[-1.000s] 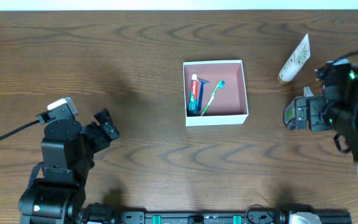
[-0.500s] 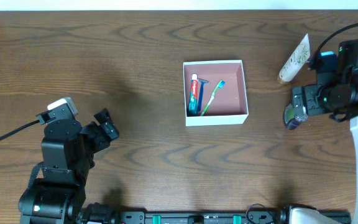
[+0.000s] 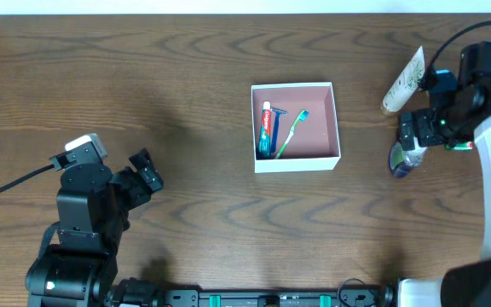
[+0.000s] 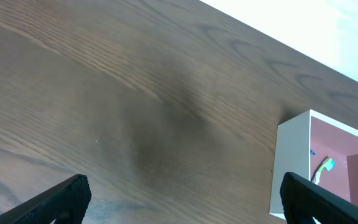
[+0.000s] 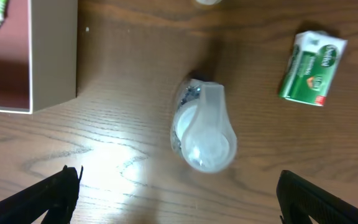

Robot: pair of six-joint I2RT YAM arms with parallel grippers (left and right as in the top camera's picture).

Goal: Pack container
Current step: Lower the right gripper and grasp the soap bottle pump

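Observation:
The container (image 3: 320,119), a shallow white box with a pink inside, sits mid-table. In it lie a toothpaste tube (image 3: 267,128), a blue razor (image 3: 276,119) and a green toothbrush (image 3: 291,132). My right gripper (image 3: 409,141) hovers open to its right, over a clear bottle (image 3: 401,162) standing on the wood. In the right wrist view the bottle (image 5: 202,127) stands just ahead of the right gripper (image 5: 179,199), with the container wall (image 5: 53,56) at the left. My left gripper (image 3: 143,173) is open near the front left, empty (image 4: 182,199), with the container's corner (image 4: 291,165) ahead on the right.
A white tube with a leaf print (image 3: 404,81) lies at the far right, beyond the bottle. A small green packet (image 5: 311,68) lies on the wood to the right of the bottle. The table's far edge meets a white surface (image 4: 328,31).
The right arm has swung toward the far side of the table, and its gripper has shifted slightly over the clear bottle. The left arm has not moved.

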